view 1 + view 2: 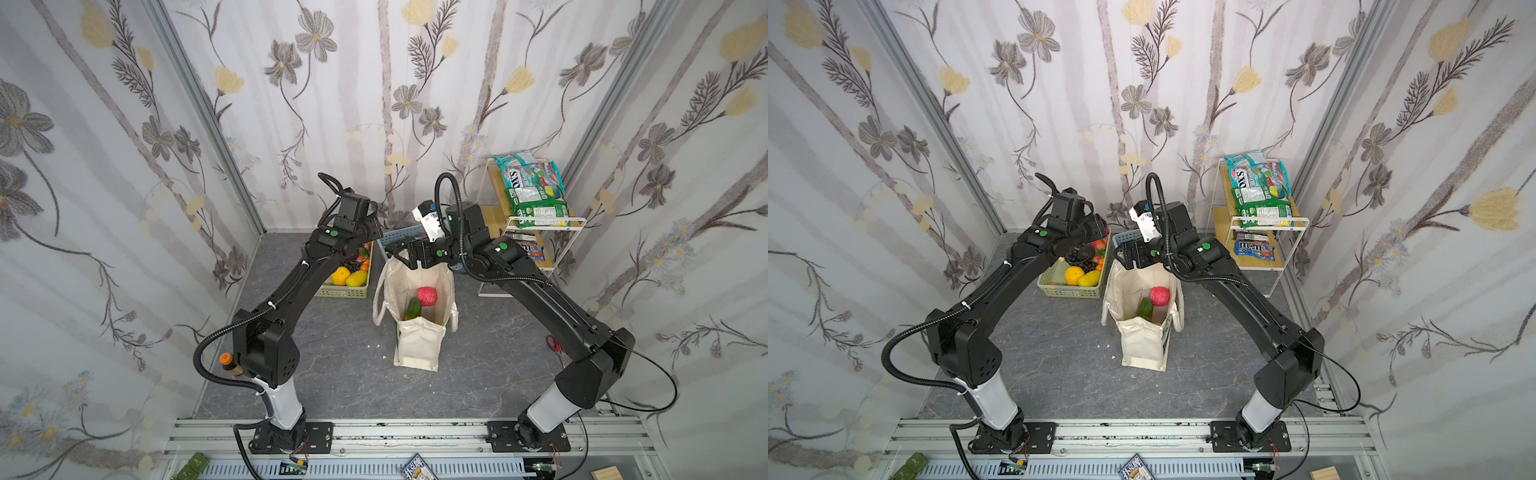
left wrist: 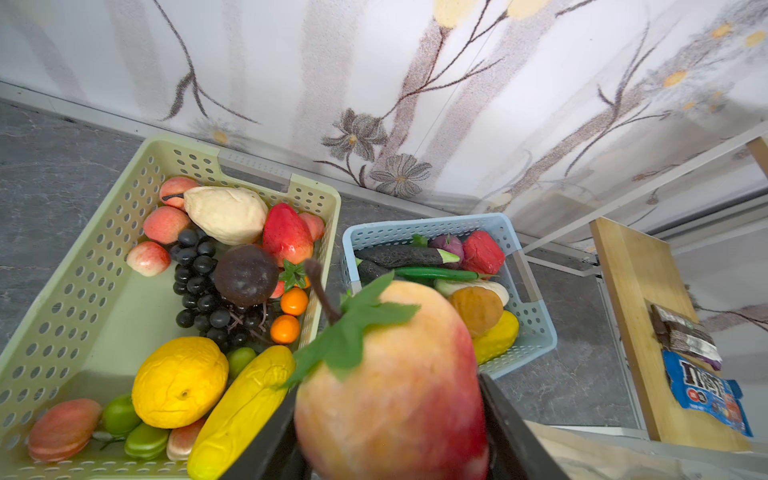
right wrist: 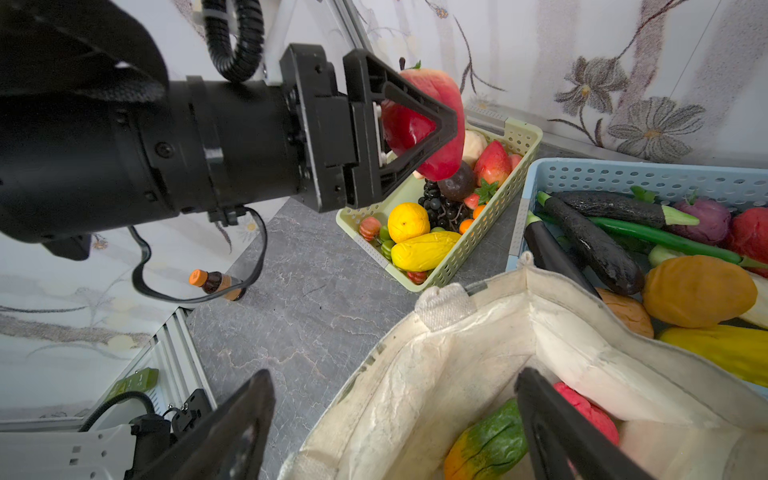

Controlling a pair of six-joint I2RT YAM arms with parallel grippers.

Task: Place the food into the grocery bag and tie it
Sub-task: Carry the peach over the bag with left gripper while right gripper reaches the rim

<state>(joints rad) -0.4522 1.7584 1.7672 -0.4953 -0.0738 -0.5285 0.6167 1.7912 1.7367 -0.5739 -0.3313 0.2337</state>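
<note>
- The grocery bag (image 1: 415, 345) stands upright on the grey floor between my two arms, with its mouth wide open. It is just in front of the blue basket (image 2: 536, 328) and beside the pale green basket (image 2: 83, 270).
- The white wire rack (image 1: 544, 220) stands at the right against the wall. Snack packets (image 1: 536, 195) lie on its top shelf and more packets (image 1: 1254, 249) on the lower one, well apart from the bag.
- The pale green basket holds toy fruit: black grapes, peaches, small oranges, and a yellow melon-like piece (image 2: 179, 382).
- The blue basket holds vegetables, among them a dark eggplant (image 3: 594, 245) and an orange piece.
- My left gripper (image 3: 444, 120) hangs above the green basket, its jaws clamped on a red-and-yellow fruit (image 2: 395, 374) with a stem and green leaf, lifted clear of the basket.
- My right gripper (image 3: 395, 376) sits at the bag's far rim with its jaws spread wide and nothing in them. One finger is inside the mouth, the other outside over the floor.
- Inside the bag lie a knobbly pink-red ball (image 1: 427, 296) and a green vegetable (image 1: 413, 308), touching each other.
</note>
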